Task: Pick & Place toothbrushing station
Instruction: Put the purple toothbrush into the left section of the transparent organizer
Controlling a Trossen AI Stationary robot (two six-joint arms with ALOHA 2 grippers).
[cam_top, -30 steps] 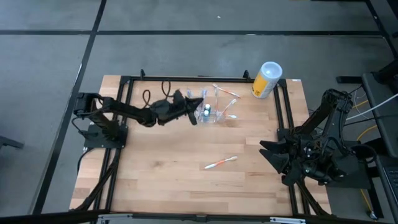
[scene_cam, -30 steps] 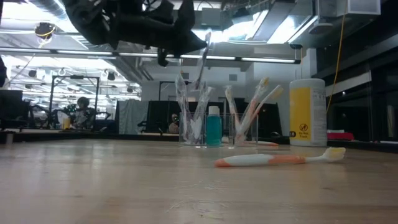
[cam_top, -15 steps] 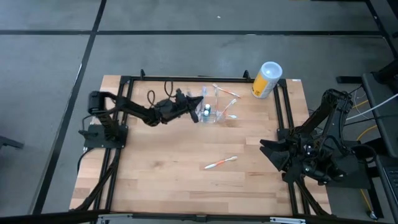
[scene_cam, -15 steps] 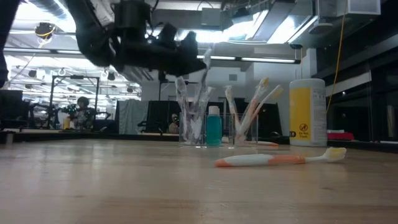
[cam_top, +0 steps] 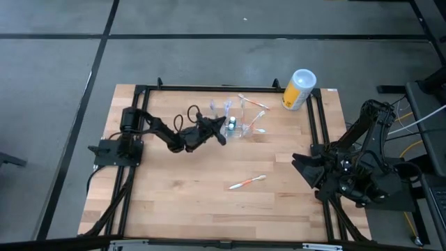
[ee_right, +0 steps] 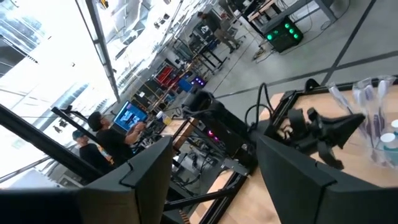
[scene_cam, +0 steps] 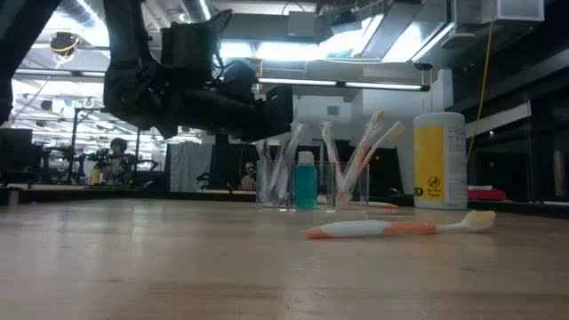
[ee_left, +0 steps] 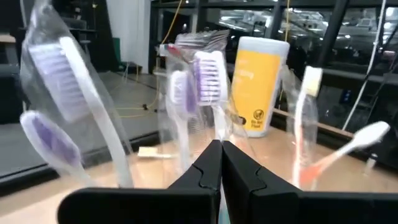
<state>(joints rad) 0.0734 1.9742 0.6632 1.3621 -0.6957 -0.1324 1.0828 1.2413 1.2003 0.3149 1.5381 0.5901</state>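
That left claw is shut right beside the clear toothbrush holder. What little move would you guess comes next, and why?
Probably opening its fingers. The left gripper is shut on a wrapped purple toothbrush at the toothbrushing station, so it cannot let go of it as it is. Two orange toothbrushes lie on the table.

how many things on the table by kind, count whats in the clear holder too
clear holder: 1
purple toothbrushes in wrappers, in the holder: 4
orange toothbrushes, in the holder: 3
orange toothbrushes lying loose: 2
teal bottles: 2
yellow canister: 1
total: 13
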